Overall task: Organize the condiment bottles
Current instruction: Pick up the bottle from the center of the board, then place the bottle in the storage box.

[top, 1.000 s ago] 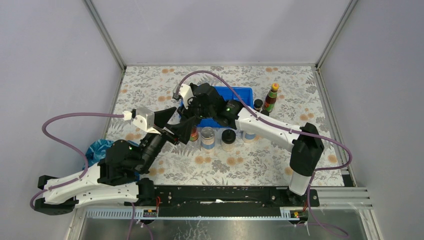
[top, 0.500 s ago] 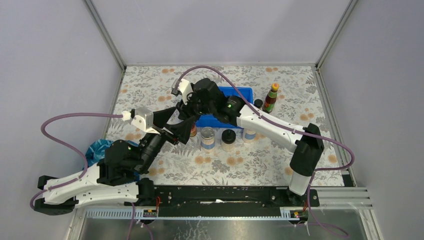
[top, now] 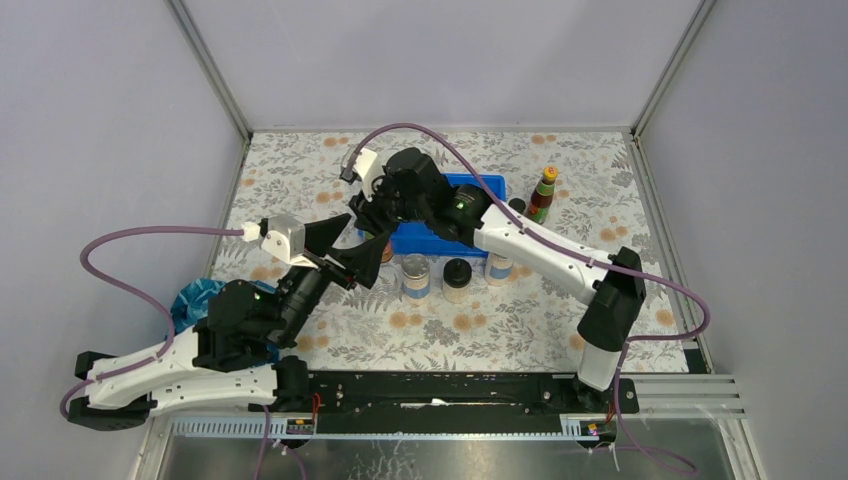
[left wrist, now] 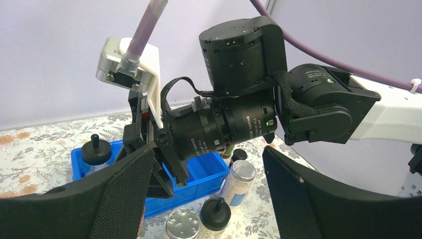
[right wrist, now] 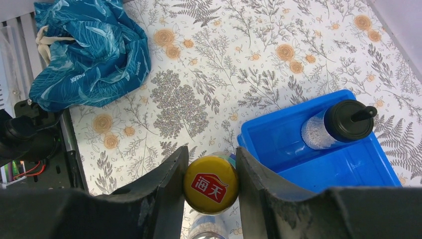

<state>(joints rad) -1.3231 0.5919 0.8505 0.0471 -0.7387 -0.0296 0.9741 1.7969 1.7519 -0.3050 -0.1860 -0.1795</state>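
Right wrist: right fingers (right wrist: 164,199) clamp the yellow-capped bottle (right wrist: 210,184), seemingly beside the tray (right wrist: 271,144); left fingers (left wrist: 124,199) spread.

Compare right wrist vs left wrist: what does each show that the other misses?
Right wrist only: the right pincer shut on a yellow-capped bottle, and a crumpled blue bag on the cloth.
Left wrist only: the right arm's wrist filling the middle, two silver-lidded jars, and a second black-domed bottle standing in front of the tray.
Both: the blue tray with one black-domed bottle inside, and the floral cloth.
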